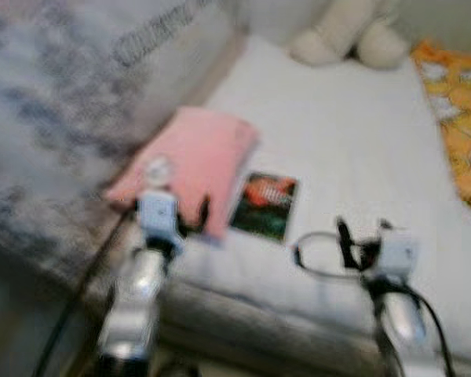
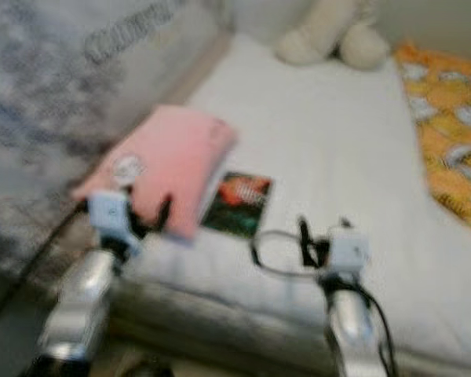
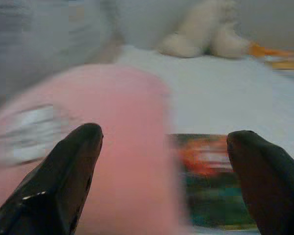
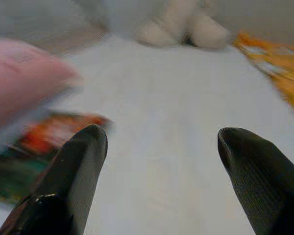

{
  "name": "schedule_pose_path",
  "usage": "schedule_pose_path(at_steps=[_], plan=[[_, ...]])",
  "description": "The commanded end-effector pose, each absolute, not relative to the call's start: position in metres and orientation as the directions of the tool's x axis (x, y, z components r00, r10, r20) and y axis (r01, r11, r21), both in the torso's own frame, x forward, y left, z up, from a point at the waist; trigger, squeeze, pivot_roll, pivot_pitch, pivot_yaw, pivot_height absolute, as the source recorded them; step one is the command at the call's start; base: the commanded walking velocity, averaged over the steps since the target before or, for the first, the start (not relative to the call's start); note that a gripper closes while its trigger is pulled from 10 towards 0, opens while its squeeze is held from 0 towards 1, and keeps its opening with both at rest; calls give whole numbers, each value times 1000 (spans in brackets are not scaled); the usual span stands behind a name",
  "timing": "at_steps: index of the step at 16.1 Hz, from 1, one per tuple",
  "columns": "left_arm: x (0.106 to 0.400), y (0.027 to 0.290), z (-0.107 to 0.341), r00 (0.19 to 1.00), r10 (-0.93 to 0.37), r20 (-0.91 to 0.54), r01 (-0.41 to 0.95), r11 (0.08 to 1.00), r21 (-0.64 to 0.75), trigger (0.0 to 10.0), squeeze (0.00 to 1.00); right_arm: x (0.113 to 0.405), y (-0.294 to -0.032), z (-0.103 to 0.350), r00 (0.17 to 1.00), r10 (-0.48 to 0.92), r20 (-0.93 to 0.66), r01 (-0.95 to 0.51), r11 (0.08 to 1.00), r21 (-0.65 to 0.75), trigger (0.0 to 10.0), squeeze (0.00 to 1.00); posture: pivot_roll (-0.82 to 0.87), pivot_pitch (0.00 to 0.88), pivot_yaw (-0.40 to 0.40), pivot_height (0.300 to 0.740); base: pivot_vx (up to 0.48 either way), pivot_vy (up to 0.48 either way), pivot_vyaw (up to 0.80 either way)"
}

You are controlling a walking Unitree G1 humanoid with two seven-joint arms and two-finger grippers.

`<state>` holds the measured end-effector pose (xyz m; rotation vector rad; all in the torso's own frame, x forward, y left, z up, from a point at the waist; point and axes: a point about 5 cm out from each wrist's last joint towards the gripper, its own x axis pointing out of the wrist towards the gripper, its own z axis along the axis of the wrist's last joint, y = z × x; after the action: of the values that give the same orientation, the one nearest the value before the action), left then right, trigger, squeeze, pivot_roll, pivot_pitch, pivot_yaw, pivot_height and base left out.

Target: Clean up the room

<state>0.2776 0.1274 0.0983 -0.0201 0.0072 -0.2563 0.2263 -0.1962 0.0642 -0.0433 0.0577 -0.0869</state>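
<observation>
1. Pink pillow (image 1: 195, 162) lies flat on the white bed (image 1: 353, 149), close to the bed's left edge and near its front edge, turned at a slant. A pale round mark sits on its cover towards the near corner.
2. Dark card or booklet (image 1: 264, 206), orange-red and green print on the cover, lies flat just beside the pink pillow's right side, a little back from the bed's front edge. Too blurred to read.
3. Cream plush toy (image 1: 349, 35) sits at the far end of the bed.
4. Orange patterned cloth (image 1: 458, 110) lies along the bed's right edge.
</observation>
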Motion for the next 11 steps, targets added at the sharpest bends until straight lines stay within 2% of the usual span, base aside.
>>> schedule_pose_path(at_steps=[1,4,5,9,10,11], plan=[[281,125,98,960,-280,-19,280,960,-16,10000,1000,225,-194,60,994,-90,-67,87,995,-55,10000,0,-6,0,21,740,0,-461,-800],[290,119,99,948,-319,-18,319,948,0,10000,1000,223,-188,54,993,-81,-81,76,995,-63,10000,0,-35,0,33,740,0,-461,-800],[292,116,99,940,-342,-17,342,940,12,10000,286,222,-187,52,993,-76,-90,71,996,-61,10000,0,-35,0,33,740,247,0,-800],[292,116,99,940,-342,-17,342,940,12,10000,286,222,-187,52,993,-76,-90,71,996,-61,10000,0,-35,0,33,740,247,0,-800],[295,125,89,950,-307,-65,308,951,11,10000,0,218,-188,50,992,-79,-101,75,996,-45,10000,0,-51,0,33,740,0,0,-800],[295,140,75,961,-254,-111,257,966,17,10000,0,212,-193,48,989,-93,-117,91,996,-21,10000,0,-55,0,36,740,0,0,-800]])
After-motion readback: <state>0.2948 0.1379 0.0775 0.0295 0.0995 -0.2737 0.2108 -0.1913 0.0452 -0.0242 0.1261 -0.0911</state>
